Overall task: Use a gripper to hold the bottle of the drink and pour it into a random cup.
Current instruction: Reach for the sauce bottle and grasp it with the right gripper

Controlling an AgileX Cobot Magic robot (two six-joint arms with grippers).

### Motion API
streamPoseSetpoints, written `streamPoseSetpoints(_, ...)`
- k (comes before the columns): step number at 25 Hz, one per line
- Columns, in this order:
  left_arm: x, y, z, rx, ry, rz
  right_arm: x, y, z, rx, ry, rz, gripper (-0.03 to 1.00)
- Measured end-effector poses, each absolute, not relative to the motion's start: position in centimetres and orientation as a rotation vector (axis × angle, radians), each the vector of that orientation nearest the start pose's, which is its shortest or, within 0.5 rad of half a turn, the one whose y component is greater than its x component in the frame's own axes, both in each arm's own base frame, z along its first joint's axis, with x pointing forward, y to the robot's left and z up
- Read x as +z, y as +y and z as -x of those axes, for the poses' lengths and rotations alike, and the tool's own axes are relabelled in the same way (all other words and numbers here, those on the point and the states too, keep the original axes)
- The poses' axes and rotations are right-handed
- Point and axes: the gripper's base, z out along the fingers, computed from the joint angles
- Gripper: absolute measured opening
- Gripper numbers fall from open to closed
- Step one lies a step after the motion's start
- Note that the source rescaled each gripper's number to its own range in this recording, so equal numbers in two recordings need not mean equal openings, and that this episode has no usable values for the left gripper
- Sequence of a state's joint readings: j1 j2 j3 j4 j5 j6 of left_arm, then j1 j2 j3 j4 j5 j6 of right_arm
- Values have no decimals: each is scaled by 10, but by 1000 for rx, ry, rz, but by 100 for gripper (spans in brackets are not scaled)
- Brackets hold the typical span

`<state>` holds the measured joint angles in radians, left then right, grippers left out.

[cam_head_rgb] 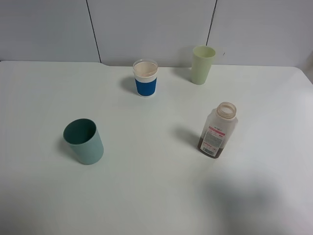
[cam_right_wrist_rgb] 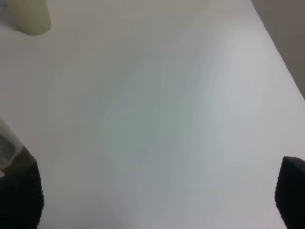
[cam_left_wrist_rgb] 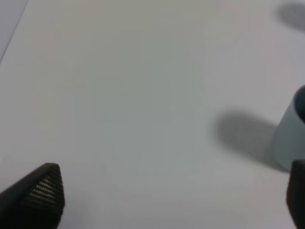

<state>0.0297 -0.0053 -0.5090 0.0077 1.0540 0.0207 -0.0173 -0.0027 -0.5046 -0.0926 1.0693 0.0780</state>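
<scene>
The bottle of the drink (cam_head_rgb: 217,129) stands upright at the right of the white table (cam_head_rgb: 146,186). It is uncapped, with a pink-and-white label and brown liquid at the bottom. Neither gripper shows in the exterior high view. In the right wrist view my right gripper (cam_right_wrist_rgb: 155,200) is open, its black fingers (cam_right_wrist_rgb: 19,200) wide apart over bare table. A sliver of the bottle (cam_right_wrist_rgb: 7,148) shows beside one finger, outside the jaws. My left gripper (cam_left_wrist_rgb: 167,200) is open too, nothing between its fingers (cam_left_wrist_rgb: 40,193), with the teal cup (cam_left_wrist_rgb: 290,138) just past the other finger.
Three cups stand upright: a teal cup (cam_head_rgb: 84,141) at front left, a blue-and-white cup (cam_head_rgb: 145,78) at back centre, a pale green cup (cam_head_rgb: 203,64) at back right, also in the right wrist view (cam_right_wrist_rgb: 28,16). The table's edge (cam_right_wrist_rgb: 281,52) runs nearby.
</scene>
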Motion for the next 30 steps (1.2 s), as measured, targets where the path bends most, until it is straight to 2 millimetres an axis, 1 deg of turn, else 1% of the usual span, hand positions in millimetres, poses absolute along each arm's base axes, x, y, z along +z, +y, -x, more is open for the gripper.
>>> streamPoseSetpoints(30,280,0,7,41,2023,9,278,-7,7,-73,2040,-102,98)
